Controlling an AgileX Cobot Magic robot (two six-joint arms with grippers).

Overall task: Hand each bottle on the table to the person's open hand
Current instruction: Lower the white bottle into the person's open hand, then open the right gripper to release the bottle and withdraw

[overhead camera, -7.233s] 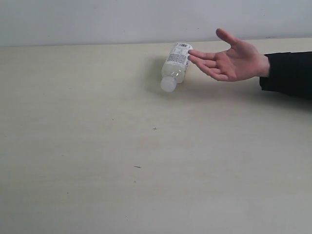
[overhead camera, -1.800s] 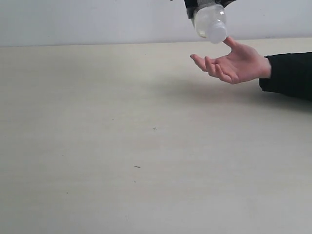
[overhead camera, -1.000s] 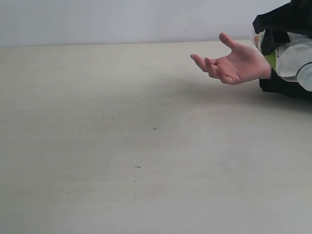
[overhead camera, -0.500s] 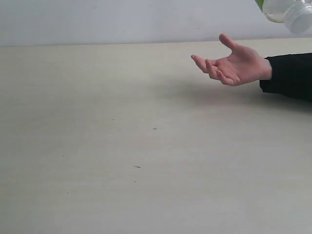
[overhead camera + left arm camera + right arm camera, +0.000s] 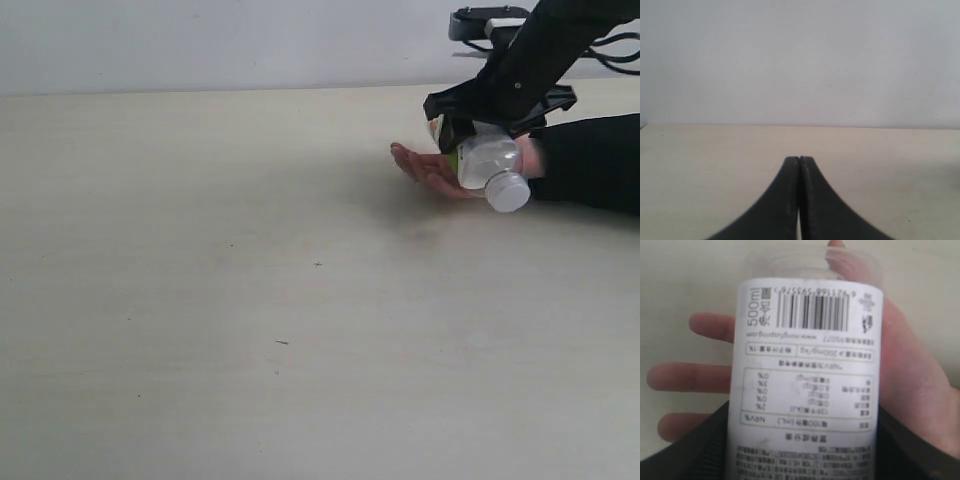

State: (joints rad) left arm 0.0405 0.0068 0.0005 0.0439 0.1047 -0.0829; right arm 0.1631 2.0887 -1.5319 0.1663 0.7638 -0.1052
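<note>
One clear bottle with a white cap and a white printed label lies across the person's open hand at the right of the cream table. My right gripper is shut on the bottle, its black fingers pressing both sides of the label. The palm and fingers spread under the bottle in the right wrist view. My left gripper is shut with nothing in it and does not show in the exterior view. No other bottle is in view.
The person's black sleeve rests along the table's right side. My right arm comes down from the upper right, with cables behind it. A pale wall runs behind the table's far edge.
My right gripper has come down with the bottle from the upper right corner onto the open hand. The hand has dropped slightly toward the table.
</note>
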